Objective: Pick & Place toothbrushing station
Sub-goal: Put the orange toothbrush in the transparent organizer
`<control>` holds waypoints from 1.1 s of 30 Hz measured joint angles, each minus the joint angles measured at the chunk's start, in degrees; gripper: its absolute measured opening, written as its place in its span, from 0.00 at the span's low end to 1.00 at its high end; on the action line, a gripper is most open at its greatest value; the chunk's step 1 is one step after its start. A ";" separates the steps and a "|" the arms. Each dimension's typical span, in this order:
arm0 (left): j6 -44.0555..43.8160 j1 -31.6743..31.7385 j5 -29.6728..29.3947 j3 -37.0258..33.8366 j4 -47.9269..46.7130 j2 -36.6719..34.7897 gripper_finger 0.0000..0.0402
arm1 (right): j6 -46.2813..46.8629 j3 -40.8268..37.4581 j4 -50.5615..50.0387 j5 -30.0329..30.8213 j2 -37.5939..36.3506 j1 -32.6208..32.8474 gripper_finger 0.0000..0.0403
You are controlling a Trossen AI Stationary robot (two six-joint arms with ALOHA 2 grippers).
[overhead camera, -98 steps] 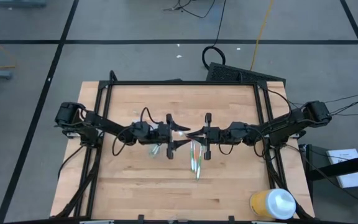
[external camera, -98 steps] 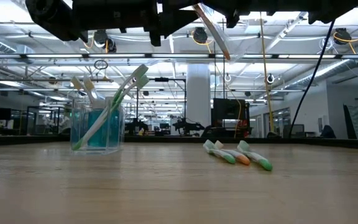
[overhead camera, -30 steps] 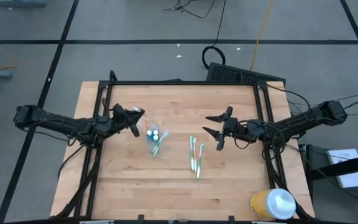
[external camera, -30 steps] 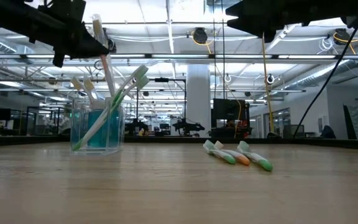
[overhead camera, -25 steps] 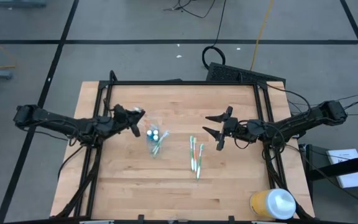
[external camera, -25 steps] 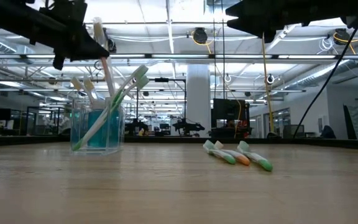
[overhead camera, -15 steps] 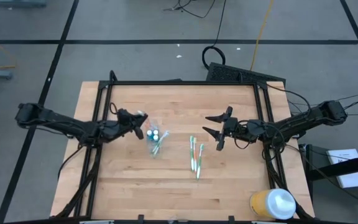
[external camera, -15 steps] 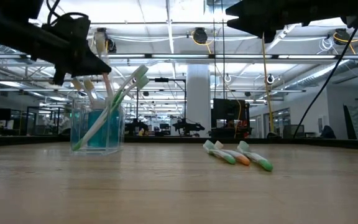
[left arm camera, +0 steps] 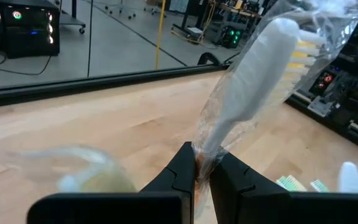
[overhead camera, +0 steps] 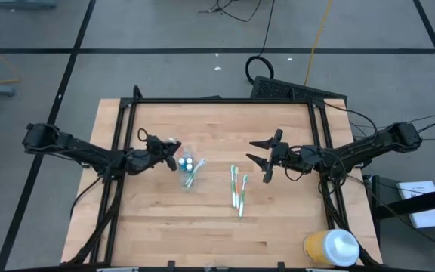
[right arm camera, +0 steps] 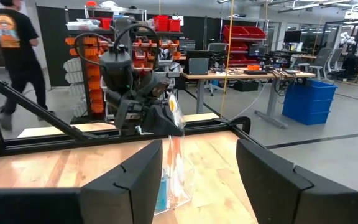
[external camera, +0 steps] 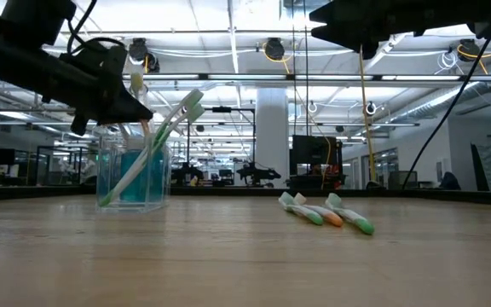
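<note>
Lower now, the left gripper (overhead camera: 171,143) pinches a wrapped white toothbrush (left arm camera: 253,93) in shut jaws over the clear plastic cup (external camera: 132,177); right gripper (overhead camera: 257,156) hangs open at three o'clock.

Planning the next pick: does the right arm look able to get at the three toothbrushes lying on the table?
Probably yes: the right hand hangs open just beside the three toothbrushes, with nothing lying between them.

A big yellow, white-lidded container (overhead camera: 331,247) stands on the wooden counter (overhead camera: 217,227), at one corner. A person (right arm camera: 11,56) walks well beyond the counter.
</note>
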 joint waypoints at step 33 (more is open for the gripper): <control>-2.90 0.00 -0.52 0.04 6.13 11.87 0.12 | 0.00 0.00 0.04 0.00 0.00 0.00 0.49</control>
